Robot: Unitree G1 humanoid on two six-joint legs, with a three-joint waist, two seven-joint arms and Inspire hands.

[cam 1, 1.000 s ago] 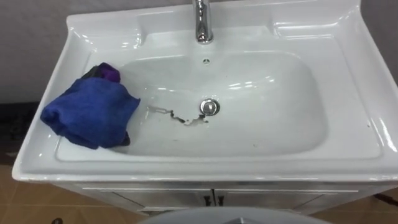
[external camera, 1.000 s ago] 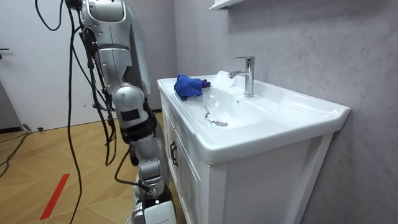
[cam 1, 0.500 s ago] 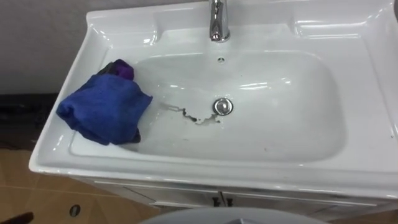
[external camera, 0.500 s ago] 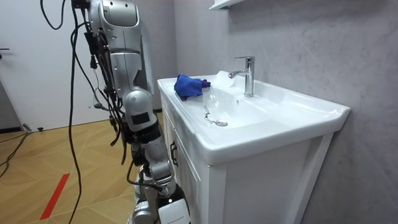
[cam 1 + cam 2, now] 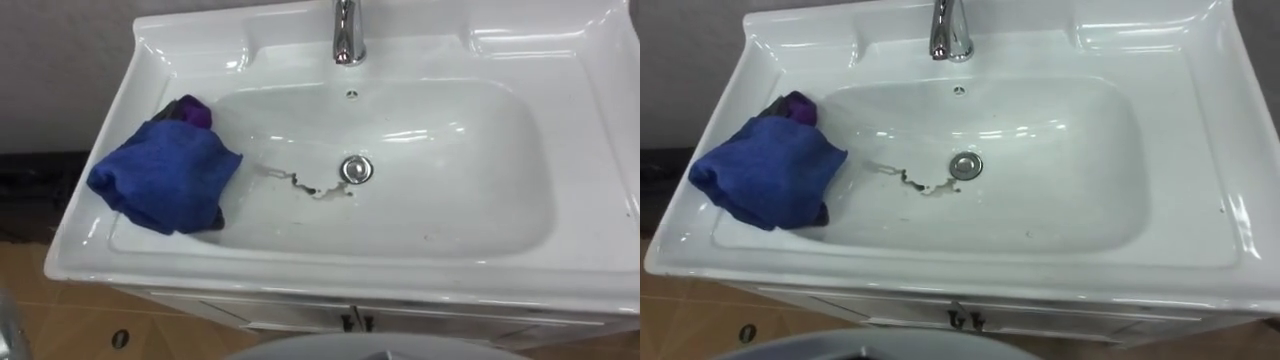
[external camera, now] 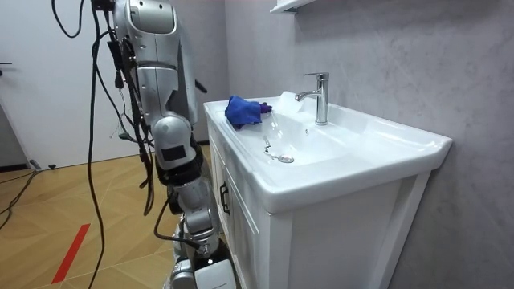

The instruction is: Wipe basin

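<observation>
The blue cloth (image 5: 160, 175) lies bunched on the left rim of the basin (image 5: 590, 150), spilling into the bowl, left of the drain (image 5: 356, 169) and the dirty streak (image 5: 303, 186). That likely puts your left hand nearer. You cannot tell whether it or the right hand is open or closed.

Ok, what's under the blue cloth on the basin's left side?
The blue cloth lies over the left slope of the basin. A purple cloth pokes out at its far end, a dark scrap at its near edge; how far either runs beneath is covered.
</observation>
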